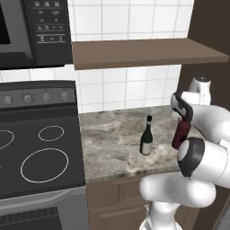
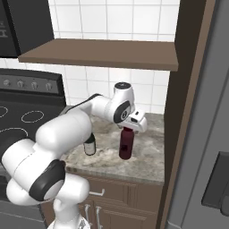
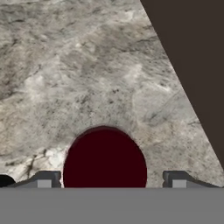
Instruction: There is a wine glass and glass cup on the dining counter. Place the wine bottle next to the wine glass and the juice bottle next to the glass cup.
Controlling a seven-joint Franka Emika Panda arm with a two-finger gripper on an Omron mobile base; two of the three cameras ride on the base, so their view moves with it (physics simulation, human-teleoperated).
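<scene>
juice bottle point(image 3: 105, 157) stands upright between the claw's point(image 3: 109, 179) parted fingers.

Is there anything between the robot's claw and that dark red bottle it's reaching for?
Nothing visible. The gripper sits directly above the juice bottle, one finger on each side of its top with small gaps. The wine bottle stands off to the side on the counter.
</scene>
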